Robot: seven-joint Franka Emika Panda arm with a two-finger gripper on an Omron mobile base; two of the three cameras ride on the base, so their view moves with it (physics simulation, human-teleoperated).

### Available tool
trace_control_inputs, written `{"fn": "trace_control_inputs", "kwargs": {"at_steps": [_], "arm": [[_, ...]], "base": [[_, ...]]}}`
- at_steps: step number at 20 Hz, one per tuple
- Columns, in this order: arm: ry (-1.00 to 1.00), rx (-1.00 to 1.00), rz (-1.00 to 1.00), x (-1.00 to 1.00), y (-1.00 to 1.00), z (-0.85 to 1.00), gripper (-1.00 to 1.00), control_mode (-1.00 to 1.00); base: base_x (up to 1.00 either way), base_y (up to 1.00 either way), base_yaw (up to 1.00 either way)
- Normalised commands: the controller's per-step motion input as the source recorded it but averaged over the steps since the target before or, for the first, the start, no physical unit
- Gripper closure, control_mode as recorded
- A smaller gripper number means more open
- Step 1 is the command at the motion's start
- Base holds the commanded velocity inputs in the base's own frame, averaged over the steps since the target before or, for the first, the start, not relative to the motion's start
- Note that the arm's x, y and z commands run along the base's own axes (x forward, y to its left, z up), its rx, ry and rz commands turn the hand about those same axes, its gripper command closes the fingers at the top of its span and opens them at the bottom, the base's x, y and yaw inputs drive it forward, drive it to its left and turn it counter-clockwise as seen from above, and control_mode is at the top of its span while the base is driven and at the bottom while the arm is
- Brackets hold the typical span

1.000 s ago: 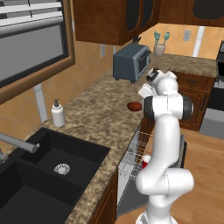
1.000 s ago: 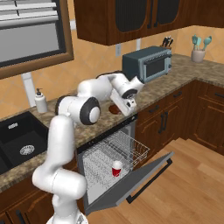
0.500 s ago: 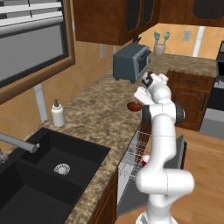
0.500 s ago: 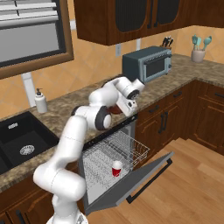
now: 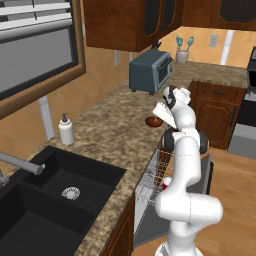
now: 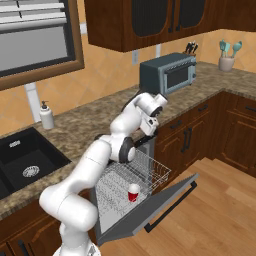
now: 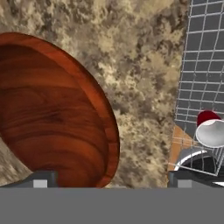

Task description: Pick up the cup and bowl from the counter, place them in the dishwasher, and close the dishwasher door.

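Our tool [image 7: 107, 178] wide apart just above the wooden bowl [image 7: 52, 109] on the tabletop [image 7: 144, 65], cup [image 6: 133, 192] in our dishwasher rack [image 6: 150, 172].

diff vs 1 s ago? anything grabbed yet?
The arm swung its end effector down toward the bowl at the counter edge; in the hand view its rim sits between the open fingers. Nothing is gripped yet. Unchanged: bowl on the counter, cup in the dishwasher rack, door open.
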Motion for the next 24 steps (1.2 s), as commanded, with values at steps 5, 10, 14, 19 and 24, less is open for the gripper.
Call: {"fn": "trace_control_inputs", "kwargs": {"at_steps": [5,10,14,19,24], "arm": [[0.00,-0.07,0.00,0.13,0.01,-0.18,-1.00,-1.00],[0.00,-0.10,-0.02,0.18,0.05,-0.10,1.00,-1.00],[0.00,-0.07,-0.02,0.17,0.00,-0.10,1.00,-1.00],[0.01,-0.05,-0.02,0.09,0.00,0.01,1.00,-1.00],[-0.07,-0.04,-0.03,-0.33,0.00,0.45,1.00,-1.00]], "base": [[0.00,0.00,0.00],[0.00,0.00,0.00],[0.00,0.00,0.00],[0.00,0.00,0.00],[0.00,0.00,0.00]]}}
